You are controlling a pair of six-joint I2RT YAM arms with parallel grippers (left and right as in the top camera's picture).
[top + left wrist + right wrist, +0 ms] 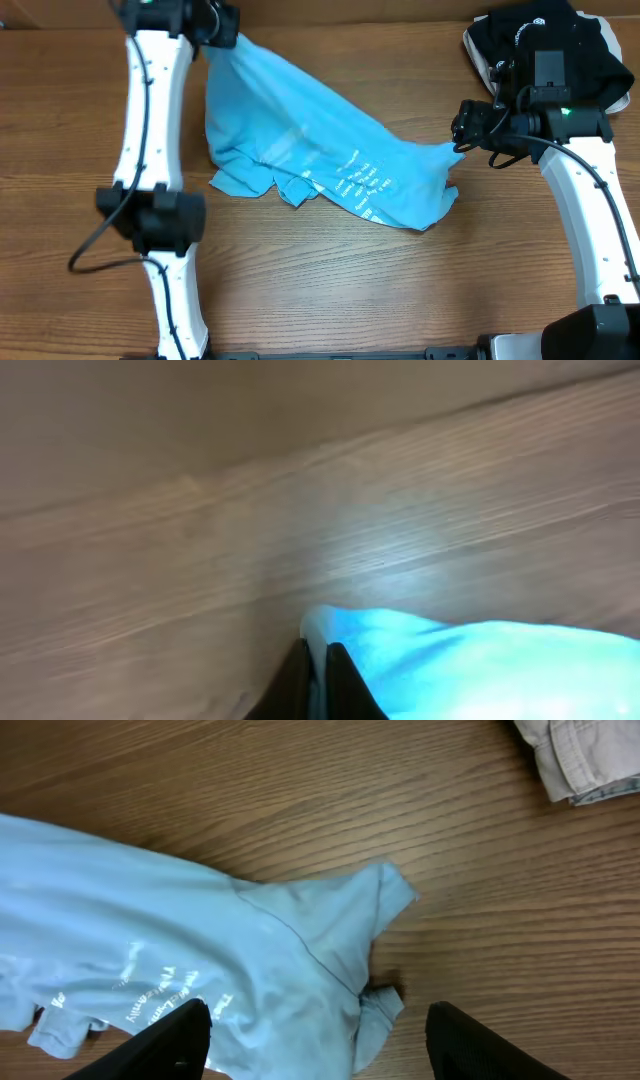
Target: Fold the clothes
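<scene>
Overhead view: the light sky-blue, soft short-sleeved T-shirt [320, 160] lies crumpled on the wooden desk [330, 290], not yet folded. At its far corner the left fingers [345, 688] pinch the fabric; the right fingers [185, 1035] stand spread over a sleeve. All folding remains.

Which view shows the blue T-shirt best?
Overhead: the whole T-shirt is visible, draped across the table, print included. Left wrist shows only a blurred edge pinched between its fingers; right wrist shows one sleeve and some print.
</scene>
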